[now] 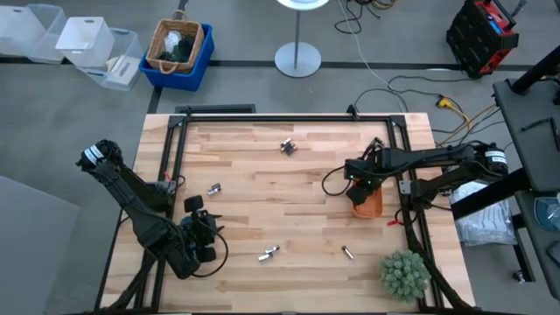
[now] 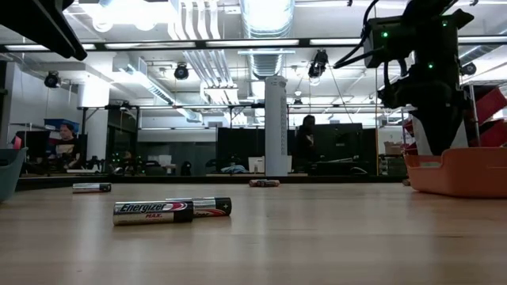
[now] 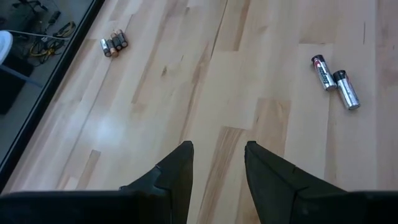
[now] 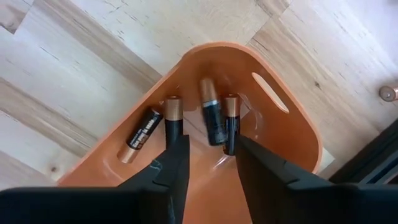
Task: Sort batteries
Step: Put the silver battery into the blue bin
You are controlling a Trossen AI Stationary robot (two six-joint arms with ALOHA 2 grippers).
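Several batteries lie on the wooden table: a cluster [image 1: 287, 146] near the far edge, one [image 1: 214, 187] left of centre, a pair [image 1: 268, 254] and a single [image 1: 347, 253] near the front. My left gripper [image 3: 217, 152] hovers open over bare wood at the front left [image 1: 201, 232]; the pair [image 3: 336, 81] and the cluster [image 3: 113, 43] lie ahead of it. My right gripper [image 4: 211, 146] hangs open, pointing down over the orange tray [image 4: 292, 130], with nothing between its fingers. Several batteries [image 4: 211, 112] lie on the tray's floor.
A black frame rail [image 1: 175, 140] runs along the table's left, far and right sides. A green spiky ball [image 1: 404, 273] sits at the front right corner. The orange tray [image 1: 367, 206] stands at the right. A dark teal tray wall [image 2: 6, 170] shows at the low view's left edge.
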